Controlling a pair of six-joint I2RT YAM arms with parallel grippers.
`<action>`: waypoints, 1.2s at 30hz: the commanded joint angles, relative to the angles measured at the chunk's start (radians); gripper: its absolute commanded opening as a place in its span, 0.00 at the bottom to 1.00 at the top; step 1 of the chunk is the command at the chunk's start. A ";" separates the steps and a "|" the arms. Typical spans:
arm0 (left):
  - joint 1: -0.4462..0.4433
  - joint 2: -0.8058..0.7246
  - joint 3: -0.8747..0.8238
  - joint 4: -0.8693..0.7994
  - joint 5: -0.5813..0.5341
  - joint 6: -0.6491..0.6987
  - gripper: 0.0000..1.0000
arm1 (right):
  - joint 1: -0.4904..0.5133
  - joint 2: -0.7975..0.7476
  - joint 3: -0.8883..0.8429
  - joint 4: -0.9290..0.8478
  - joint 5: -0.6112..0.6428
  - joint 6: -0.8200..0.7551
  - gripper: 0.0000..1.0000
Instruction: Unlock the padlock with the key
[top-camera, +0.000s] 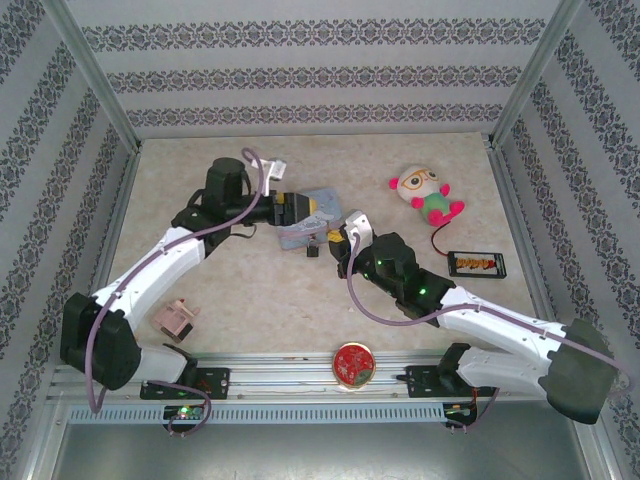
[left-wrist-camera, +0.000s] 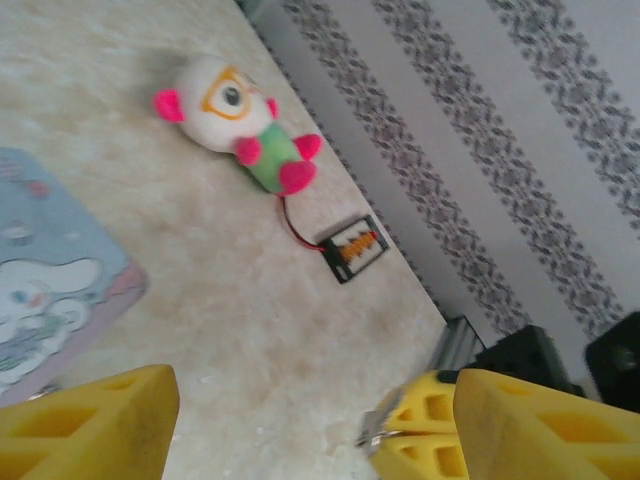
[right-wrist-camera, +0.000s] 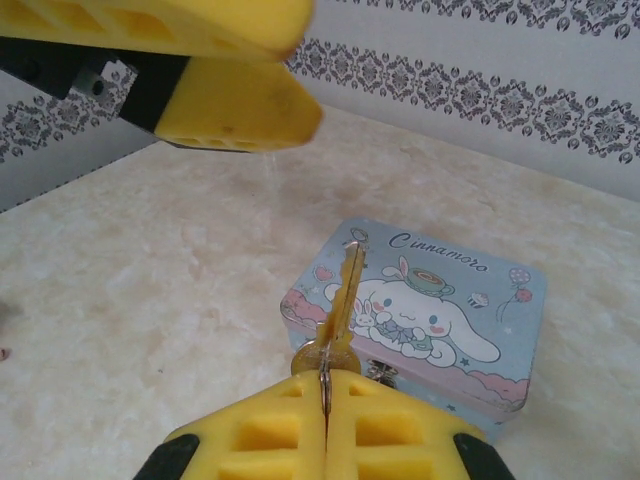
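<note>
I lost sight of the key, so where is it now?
In the right wrist view, the key is pinched in the right pincer, its blade pointing at the blue tin just ahead.

A dark cursive word, "Cinnamoro", runs across the lid of the light-blue tin, just above the white cartoon dog printed there. The orange label on the black pack is too small to read.
</note>
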 joint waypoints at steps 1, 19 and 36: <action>-0.048 0.039 0.088 -0.169 0.067 0.129 0.67 | -0.004 -0.017 -0.012 0.029 -0.001 -0.011 0.00; -0.094 0.123 0.115 -0.163 0.119 0.146 0.41 | -0.001 -0.007 -0.010 0.030 -0.016 -0.002 0.00; -0.095 0.170 0.084 -0.026 0.151 0.048 0.11 | 0.003 0.033 0.005 0.028 -0.034 0.006 0.00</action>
